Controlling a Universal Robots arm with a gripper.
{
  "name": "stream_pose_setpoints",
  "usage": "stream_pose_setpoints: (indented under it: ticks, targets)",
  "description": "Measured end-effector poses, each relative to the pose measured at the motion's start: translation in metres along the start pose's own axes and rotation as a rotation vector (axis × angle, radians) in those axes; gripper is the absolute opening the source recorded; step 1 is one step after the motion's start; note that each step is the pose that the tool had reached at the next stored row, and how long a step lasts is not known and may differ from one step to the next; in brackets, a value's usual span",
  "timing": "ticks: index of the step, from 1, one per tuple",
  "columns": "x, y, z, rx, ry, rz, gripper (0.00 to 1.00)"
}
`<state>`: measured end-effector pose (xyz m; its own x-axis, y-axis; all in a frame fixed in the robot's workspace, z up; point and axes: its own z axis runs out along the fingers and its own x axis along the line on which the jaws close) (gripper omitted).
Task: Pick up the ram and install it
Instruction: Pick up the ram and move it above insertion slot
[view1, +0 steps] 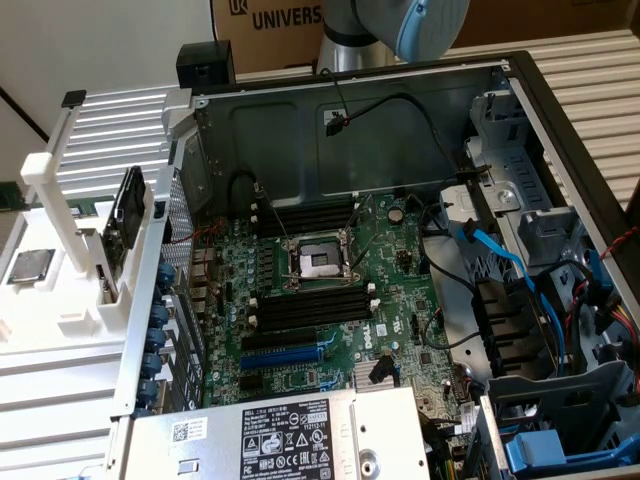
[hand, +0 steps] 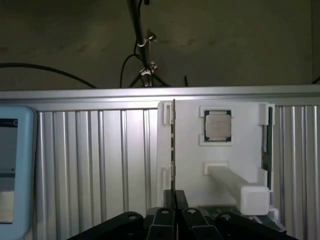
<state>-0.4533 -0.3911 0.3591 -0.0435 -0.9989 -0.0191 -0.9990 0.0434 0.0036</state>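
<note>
End effector (hand: 175, 199) clamped on the ram (hand: 173, 142), stick edge-on between its fingertips, white holder (hand: 190, 155) behind

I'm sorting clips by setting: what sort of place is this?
Probably a robotics lab set up for computer assembly: an open computer case with its motherboard bared, on a ribbed metal bench, beside a robot arm.
</note>
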Motion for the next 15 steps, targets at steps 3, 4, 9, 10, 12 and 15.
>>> stream_pose_setpoints:
  ticks: [3,4,9,10,12,15]
  targets:
    - [-0.001,-0.0126,-0.002,0.0001,-0.0001,0.0,0.12]
    - [-0.001,-0.0214,-0.0046,0.0001,-0.0007,0.0,0.12]
    - [-0.002,-0.0472,-0.0201,0.0001,-0.0013,0.0,0.12]
    - [-0.003,-0.0557,-0.0239,0.0,-0.0013,0.0,0.12]
    - [-0.003,-0.0644,-0.0277,0.0,-0.0013,0.0,0.12]
    - [-0.004,-0.0772,-0.0331,0.0,-0.0013,0.0,0.12]
